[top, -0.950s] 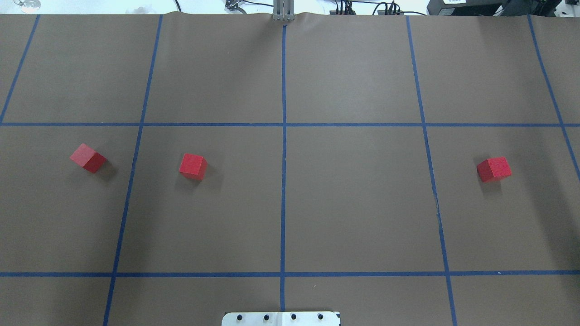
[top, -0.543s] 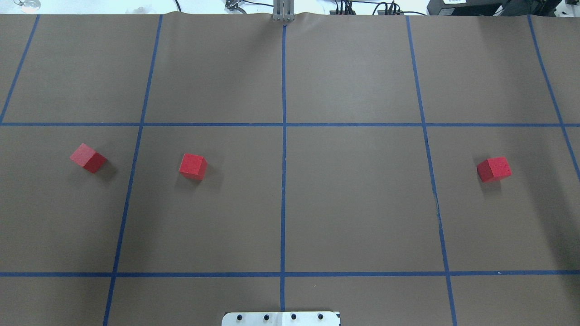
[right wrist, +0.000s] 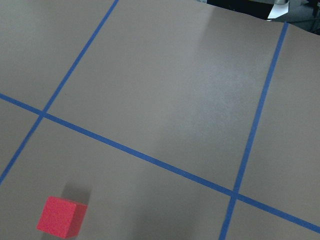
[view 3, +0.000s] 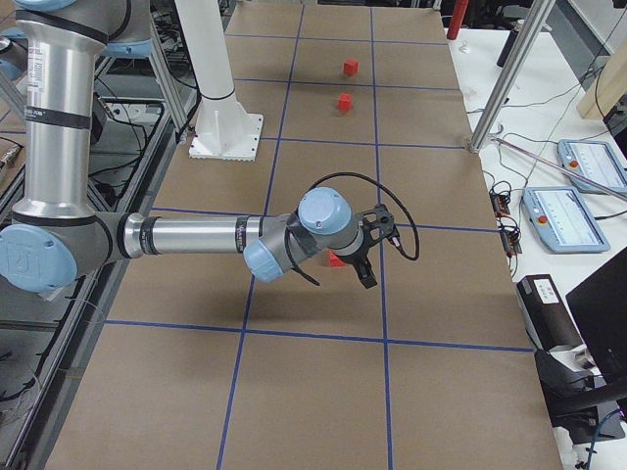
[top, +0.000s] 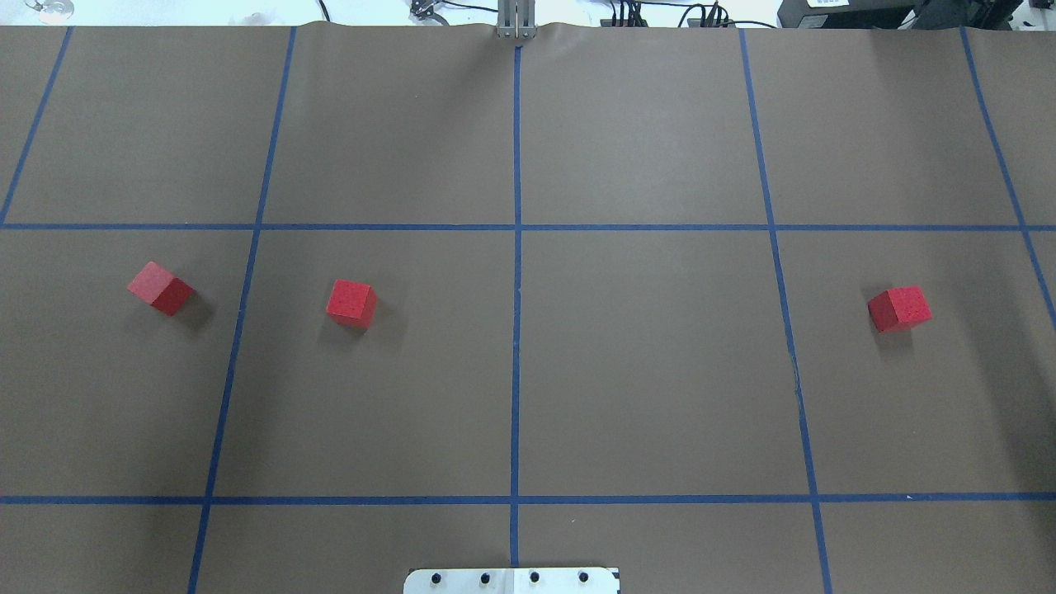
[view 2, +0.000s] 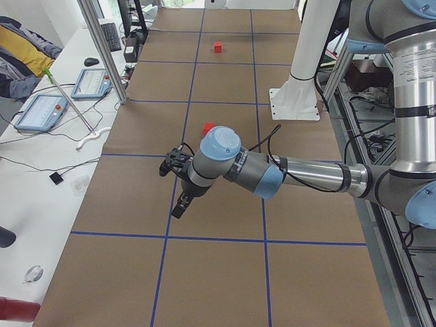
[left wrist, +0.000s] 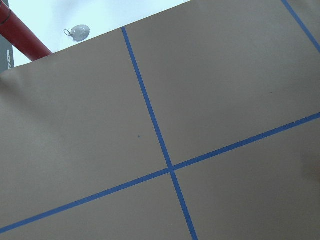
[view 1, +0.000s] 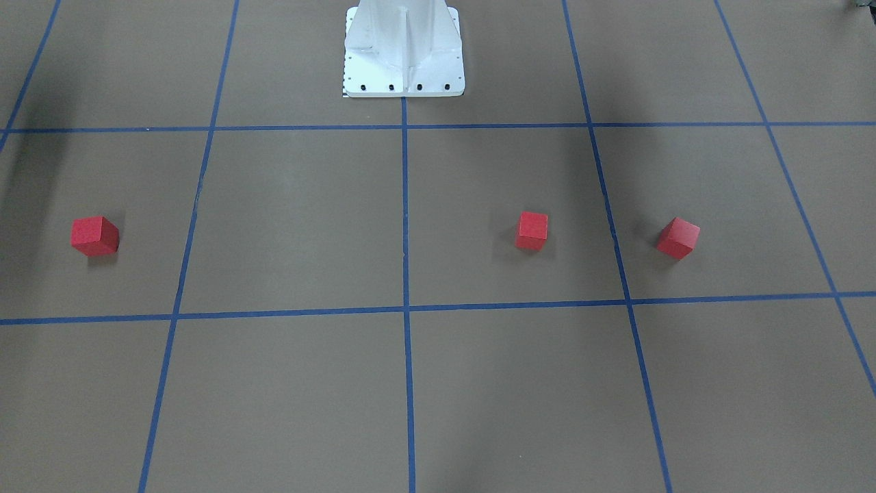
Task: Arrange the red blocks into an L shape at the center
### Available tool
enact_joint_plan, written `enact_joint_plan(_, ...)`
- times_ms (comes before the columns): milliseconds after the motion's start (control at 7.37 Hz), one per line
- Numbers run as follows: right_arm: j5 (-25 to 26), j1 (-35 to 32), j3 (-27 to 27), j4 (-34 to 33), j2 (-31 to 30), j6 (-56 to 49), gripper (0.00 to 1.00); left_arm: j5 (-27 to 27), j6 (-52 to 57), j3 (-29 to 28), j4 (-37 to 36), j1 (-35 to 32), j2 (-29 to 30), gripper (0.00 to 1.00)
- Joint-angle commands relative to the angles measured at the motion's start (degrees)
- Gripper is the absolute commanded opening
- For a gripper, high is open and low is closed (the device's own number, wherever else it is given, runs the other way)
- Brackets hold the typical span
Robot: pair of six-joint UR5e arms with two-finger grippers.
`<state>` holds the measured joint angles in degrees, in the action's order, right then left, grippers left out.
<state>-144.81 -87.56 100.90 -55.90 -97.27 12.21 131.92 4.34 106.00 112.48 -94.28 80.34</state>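
Observation:
Three red blocks lie apart on the brown gridded table. In the overhead view one block [top: 161,288] is far left, one [top: 351,301] is left of centre, and one [top: 899,308] is far right. The front view shows them mirrored: the far-right block [view 1: 95,235], the left-of-centre block [view 1: 532,230], the far-left block [view 1: 678,237]. My left gripper [view 2: 178,203] shows only in the exterior left view, held above the table. My right gripper [view 3: 366,272] shows only in the exterior right view, over the right block [view 3: 336,259]. Both are open. The right wrist view shows that block [right wrist: 61,216] below.
The white robot base [view 1: 404,61] stands at the table's near edge. Blue tape lines [top: 516,330] divide the brown cover into squares. Tablets and cables [view 2: 41,109] lie on the operators' side table. Metal frame posts [view 3: 509,69] stand beside the table.

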Motion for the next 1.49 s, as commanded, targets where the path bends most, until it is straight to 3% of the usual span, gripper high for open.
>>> enact_joint_plan(0,2.6,9.0,2.7,4.0,0.7,14.6,0.99,0.1,0.0,-0.7,1.2,0.2,-0.1,1.00)
enact_joint_plan(271,20.8,25.7,4.8,3.5,1.1,27.0,1.00,0.5,0.0,-0.7,1.2,0.2,-0.1,1.00)
enact_joint_plan(407,23.8,28.6,4.0,3.3,0.5,27.7,0.99,0.5,0.0,-0.6,1.2,0.3,0.0,1.00)
enact_joint_plan(679,25.2,30.5,-1.8,4.1,1.2,27.9,0.99,0.5,0.0,-0.5,1.4,0.3,0.0,1.00)
enact_joint_plan(1086,29.3,36.1,-2.5,4.2,1.4,32.2,0.99,0.6,0.0,-0.5,2.1,0.3,0.0,1.00)
enact_joint_plan(1357,29.3,36.1,-2.7,4.2,1.4,31.0,0.99,0.6,0.0,-0.5,2.2,0.3,0.0,1.00)
